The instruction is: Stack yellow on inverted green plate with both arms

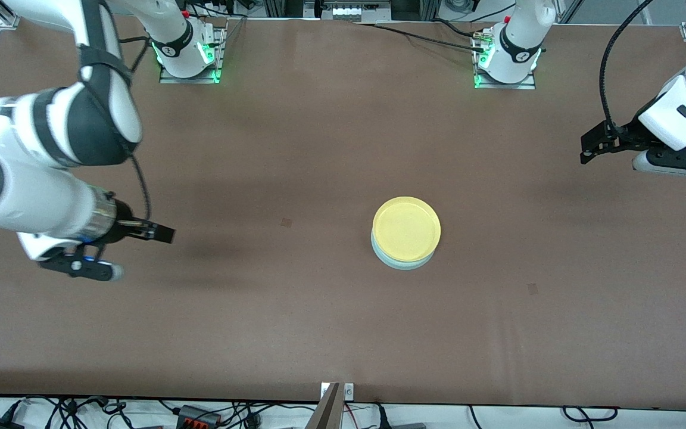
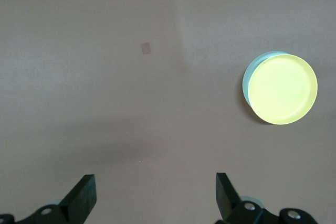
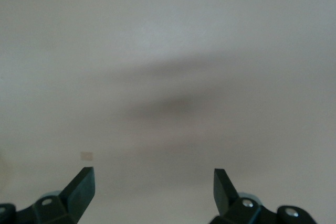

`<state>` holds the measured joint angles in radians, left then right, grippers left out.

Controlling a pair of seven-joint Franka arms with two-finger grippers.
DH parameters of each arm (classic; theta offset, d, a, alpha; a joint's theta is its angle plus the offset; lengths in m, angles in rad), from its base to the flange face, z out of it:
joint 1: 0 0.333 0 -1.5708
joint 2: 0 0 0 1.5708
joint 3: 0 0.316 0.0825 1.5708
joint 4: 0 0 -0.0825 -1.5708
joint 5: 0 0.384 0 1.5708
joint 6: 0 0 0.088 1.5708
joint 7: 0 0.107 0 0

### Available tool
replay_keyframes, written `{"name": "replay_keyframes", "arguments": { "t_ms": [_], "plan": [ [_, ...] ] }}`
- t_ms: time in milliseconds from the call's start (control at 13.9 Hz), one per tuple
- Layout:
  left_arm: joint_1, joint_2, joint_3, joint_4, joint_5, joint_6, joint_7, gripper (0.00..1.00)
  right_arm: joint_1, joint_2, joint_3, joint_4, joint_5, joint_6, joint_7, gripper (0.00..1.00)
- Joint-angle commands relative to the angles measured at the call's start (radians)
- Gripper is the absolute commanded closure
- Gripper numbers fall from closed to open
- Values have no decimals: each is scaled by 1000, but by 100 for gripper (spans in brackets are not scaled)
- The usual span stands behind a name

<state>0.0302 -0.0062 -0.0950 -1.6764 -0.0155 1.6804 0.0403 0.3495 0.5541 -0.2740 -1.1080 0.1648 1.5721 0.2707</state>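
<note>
The round, shallow, plain yellow plate [image 1: 406, 229] with a low raised rim sits on top of the round, pale mint-green plate [image 1: 399, 262], of which only a thin whitish-green crescent shows under its edge. The 2 make one smooth, matte stack near the middle of the flat brown table [image 1: 295, 149], somewhat toward the left arm's end. In the left wrist view the yellow plate [image 2: 283, 88] covers nearly all of the green plate [image 2: 248, 77].

The right gripper [image 1: 161, 233], black with 2 flat wedge-shaped fingers, hangs above bare table toward the right arm's end, well apart from the stack; its fingers [image 3: 81, 187] stand wide apart with nothing between them.

The left gripper [image 1: 587, 148], of the same black build on a glossy white arm, is over bare table toward the left arm's end, also well apart from the plates. Its fingers [image 2: 83, 196] are spread wide and empty.

A small tan square patch [image 1: 286, 222] lies flat on the table.
</note>
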Motion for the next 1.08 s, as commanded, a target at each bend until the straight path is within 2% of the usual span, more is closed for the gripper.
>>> {"name": "replay_keyframes", "arguments": {
  "t_ms": [0,72,215,502,717,1004],
  "plan": [
    [-1,-12,-6,0,17,-8,-2,0,-84,-94,33,-33,-68,-6,-135,0],
    [-1,-12,-6,0,17,-8,-2,0,-119,-123,42,-51,-71,-6,-160,0],
    [-1,-12,-6,0,17,-8,-2,0,-226,-207,125,-125,-94,-4,-185,0],
    [-1,-12,-6,1,19,-8,0,0,-363,-278,200,-177,-117,6,-286,0],
    [-1,-12,-6,0,19,-8,0,0,-385,-371,211,-308,-126,81,-350,0],
    [-1,-12,-6,1,19,-8,0,0,-366,-398,214,-351,-166,66,-349,0]
  ]
}}
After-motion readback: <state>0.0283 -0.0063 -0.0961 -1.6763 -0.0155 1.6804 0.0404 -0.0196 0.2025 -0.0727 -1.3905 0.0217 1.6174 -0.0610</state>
